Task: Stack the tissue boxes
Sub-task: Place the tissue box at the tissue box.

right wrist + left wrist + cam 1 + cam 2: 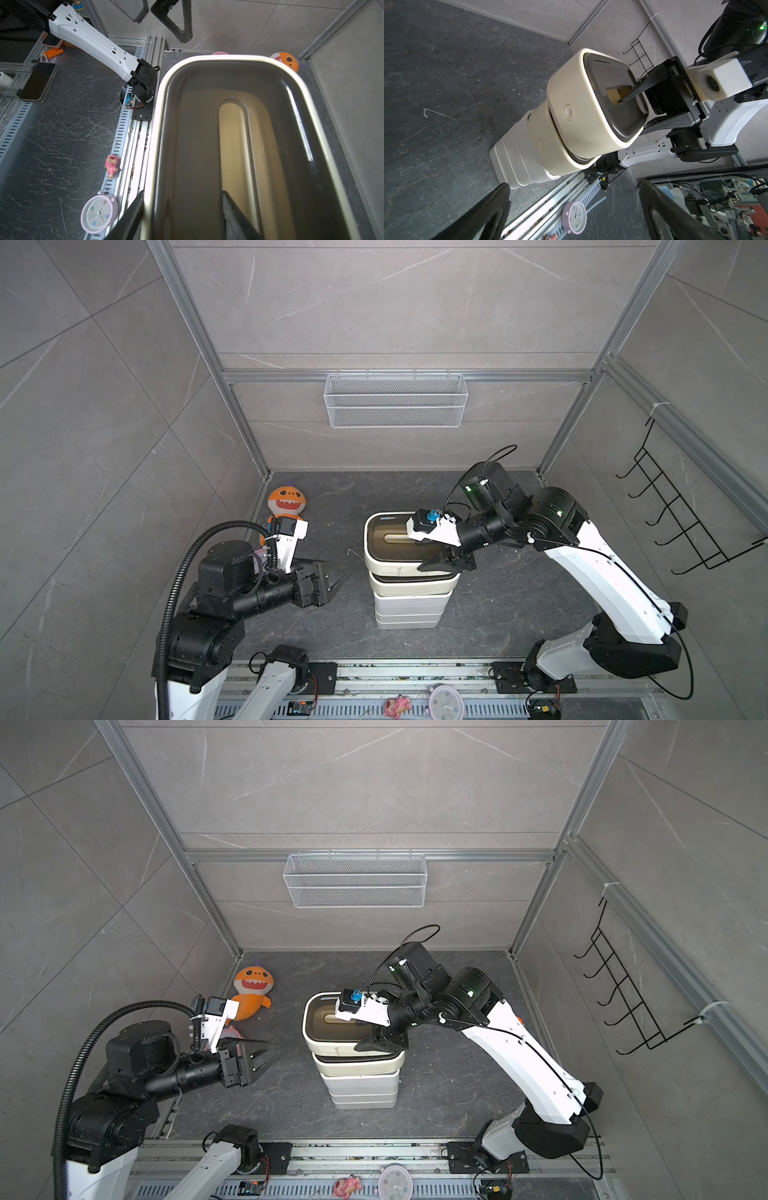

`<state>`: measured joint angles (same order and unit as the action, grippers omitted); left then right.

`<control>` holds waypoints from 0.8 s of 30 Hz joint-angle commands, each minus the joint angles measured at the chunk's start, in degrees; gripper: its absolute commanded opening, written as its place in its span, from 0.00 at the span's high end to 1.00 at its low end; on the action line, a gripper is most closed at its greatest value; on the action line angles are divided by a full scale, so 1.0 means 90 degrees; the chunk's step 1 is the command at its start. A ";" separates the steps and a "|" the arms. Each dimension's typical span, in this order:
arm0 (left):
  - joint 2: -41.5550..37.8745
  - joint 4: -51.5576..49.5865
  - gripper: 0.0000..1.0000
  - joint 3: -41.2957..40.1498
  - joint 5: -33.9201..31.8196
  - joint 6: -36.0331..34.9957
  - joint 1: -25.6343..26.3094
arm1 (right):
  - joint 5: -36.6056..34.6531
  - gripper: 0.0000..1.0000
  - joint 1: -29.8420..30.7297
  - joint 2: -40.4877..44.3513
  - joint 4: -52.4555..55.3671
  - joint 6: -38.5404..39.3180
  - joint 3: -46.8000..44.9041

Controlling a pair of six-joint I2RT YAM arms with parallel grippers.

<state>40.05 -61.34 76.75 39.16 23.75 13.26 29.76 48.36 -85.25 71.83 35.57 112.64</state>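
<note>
Placement step: right gripper pinches the end wall of the rounded cream tissue box with dark-brown slotted lid, one finger in the slot. Under the jaws it sits askew on a matching cream box atop white ribbed boxes; squaring, then release, looks next. Beyond, left gripper gapes empty.

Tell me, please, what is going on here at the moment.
The robot is stacking tissue boxes. The right gripper grips the top cream box by its wall, with one finger in the lid slot. That box sits a little askew on, or just above, the second cream box, with the white boxes underneath. The left gripper hangs open and empty beside the stack.
</note>
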 commanded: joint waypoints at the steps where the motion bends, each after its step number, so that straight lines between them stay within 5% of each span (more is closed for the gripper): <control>1: 0.0012 0.0178 0.00 -0.0029 0.0051 -0.0090 0.0012 | -0.0265 0.56 -0.0003 0.0000 0.0155 -0.0154 -0.0306; 16: -0.0022 0.0387 0.00 -0.0057 0.0132 0.0017 0.0007 | -0.0211 0.49 -0.0005 0.0060 0.0167 -0.0135 -0.0357; 24: 0.0070 0.0784 0.00 -0.0147 0.0176 0.0201 0.0007 | -0.0433 0.29 -0.0011 0.0542 -0.0204 -0.0241 -0.0801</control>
<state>39.97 -57.91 75.68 39.46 24.47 13.26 28.67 48.36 -81.67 67.55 35.33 107.74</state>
